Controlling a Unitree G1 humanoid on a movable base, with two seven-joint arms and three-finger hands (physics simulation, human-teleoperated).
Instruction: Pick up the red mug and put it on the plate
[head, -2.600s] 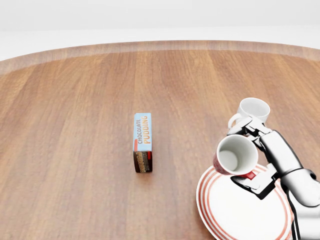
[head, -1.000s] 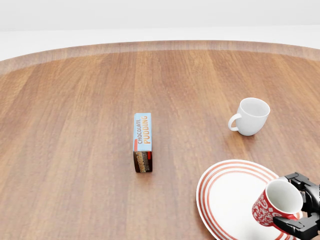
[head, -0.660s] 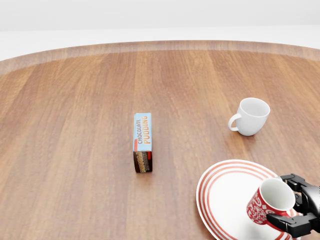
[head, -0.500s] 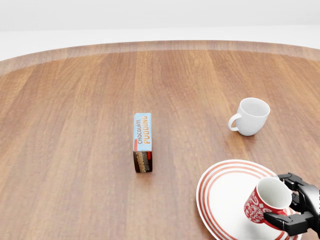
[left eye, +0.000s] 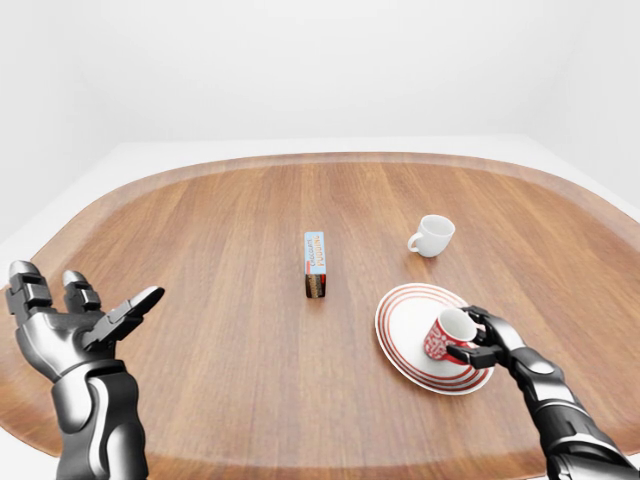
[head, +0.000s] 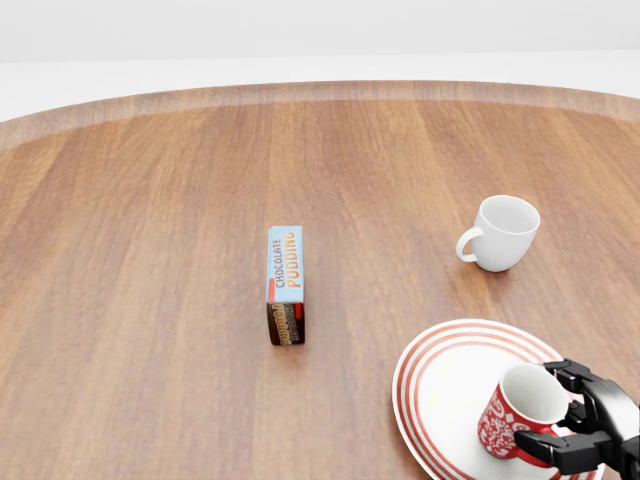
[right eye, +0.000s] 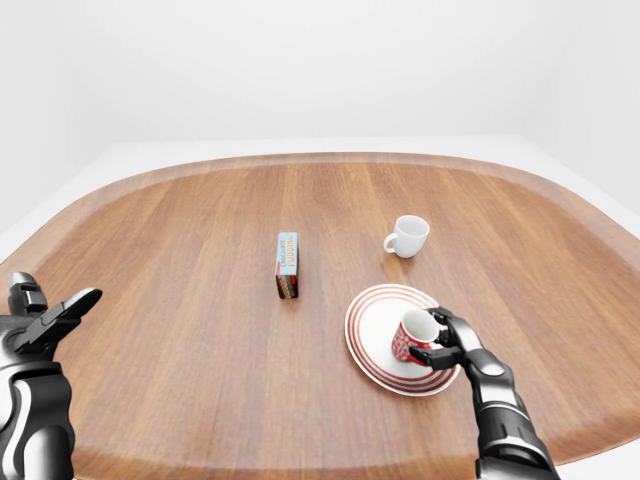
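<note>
Four things on oval wooden worktop (left eye: 220, 250): box (left eye: 314, 264), white cup (left eye: 431, 235), plate (left eye: 400, 320), mug (left eye: 444, 336). White walls, pale floor all round. Left hand (left eye: 70, 320) raised at left edge, fingers spread, holding nothing.

Head view: mug (head: 512, 418) on plate (head: 440, 400), right half, near upright, slight tilt, mouth up and toward view's right. Right hand (head: 585, 430) at mug's right side, fingers (head: 545, 447) curled round it.

Right-eye view: mug (right eye: 412, 335) between fingers (right eye: 428, 350), resting on plate.
</note>
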